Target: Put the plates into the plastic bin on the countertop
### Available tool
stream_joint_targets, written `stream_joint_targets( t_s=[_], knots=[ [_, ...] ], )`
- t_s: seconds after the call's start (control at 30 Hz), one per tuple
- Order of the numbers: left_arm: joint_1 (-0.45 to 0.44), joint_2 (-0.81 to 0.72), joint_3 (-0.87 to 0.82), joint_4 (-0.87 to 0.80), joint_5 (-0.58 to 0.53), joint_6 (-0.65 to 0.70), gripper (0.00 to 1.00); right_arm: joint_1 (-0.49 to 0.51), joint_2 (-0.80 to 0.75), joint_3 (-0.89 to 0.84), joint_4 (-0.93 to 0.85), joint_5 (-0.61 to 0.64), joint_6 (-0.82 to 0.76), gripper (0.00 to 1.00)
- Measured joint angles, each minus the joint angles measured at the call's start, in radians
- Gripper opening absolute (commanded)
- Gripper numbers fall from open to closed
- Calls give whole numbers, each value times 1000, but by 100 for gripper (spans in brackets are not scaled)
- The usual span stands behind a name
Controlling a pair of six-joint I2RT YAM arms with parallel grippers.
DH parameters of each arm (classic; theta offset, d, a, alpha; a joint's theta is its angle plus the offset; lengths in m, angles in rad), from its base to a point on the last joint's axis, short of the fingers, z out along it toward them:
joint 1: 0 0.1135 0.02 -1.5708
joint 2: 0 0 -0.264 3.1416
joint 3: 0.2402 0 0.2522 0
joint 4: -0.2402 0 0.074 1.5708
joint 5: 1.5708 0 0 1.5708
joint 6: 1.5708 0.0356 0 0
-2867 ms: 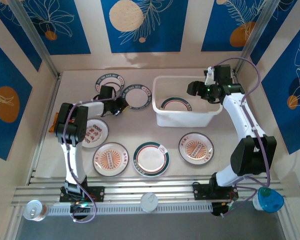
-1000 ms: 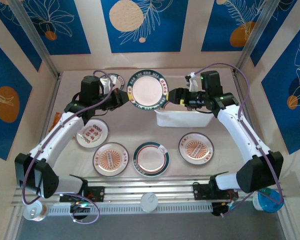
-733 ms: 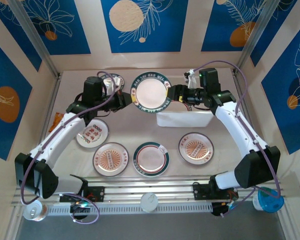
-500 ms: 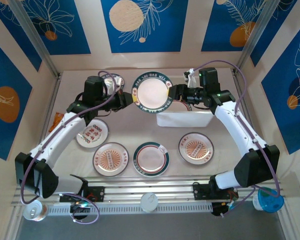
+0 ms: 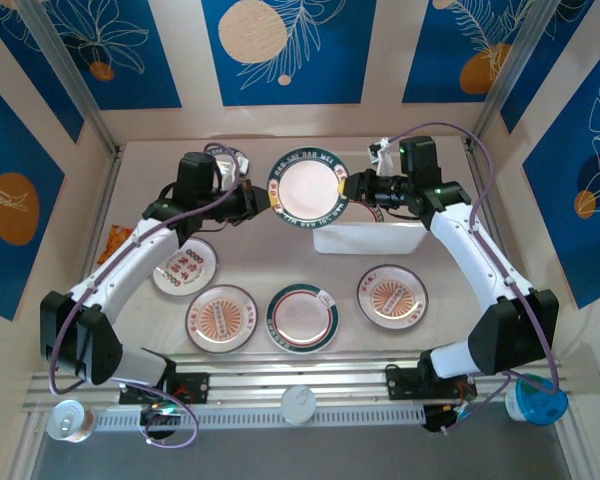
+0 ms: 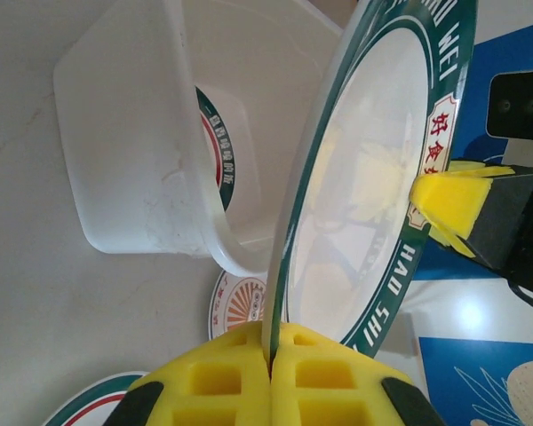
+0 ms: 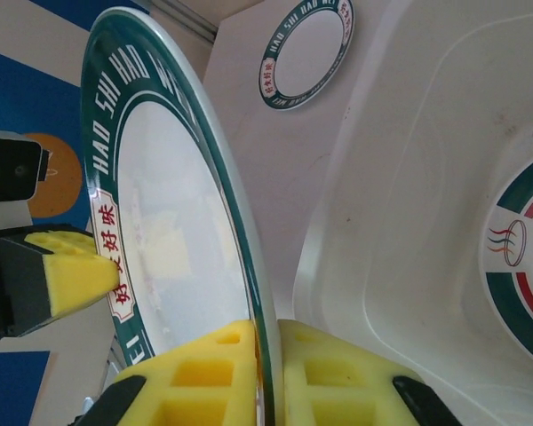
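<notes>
Beside the plastic bin [image 5: 370, 238], the left pincer [image 5: 263, 197] and right pincer [image 5: 349, 188] clamp opposite rims of a stiff, probably slick, breakable green-rimmed plate [image 5: 307, 190].

Cream walls [image 5: 385, 50] carry blue panels [image 5: 320, 85] — white leaves, orange discs — with a metal rail [image 5: 300, 384] along the near edge.

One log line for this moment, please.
phase: handover | green-rimmed plate: aloft beside plastic bin | left gripper: jaws shut on its rim | right gripper: jaws shut on opposite rim
</notes>
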Motion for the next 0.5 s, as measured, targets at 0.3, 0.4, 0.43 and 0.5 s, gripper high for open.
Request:
stream_joint_targets(
  t_s=[0.3, 0.4, 0.43, 0.5],
  knots=[
    [-3, 56, 83, -21, 9, 30, 52, -32, 0, 0, 27, -30, 11, 4],
    [-3, 77, 129, -23, 11, 34, 76, -55, 0, 0, 26, -30, 11, 4],
    [-2, 80, 145, -23, 8, 46, 83, -62, 0, 0, 24, -30, 11, 4],
    [6, 83, 169, -31, -1, 61, 96, -80, 2, 1, 19, -34, 11, 3]
  ],
)
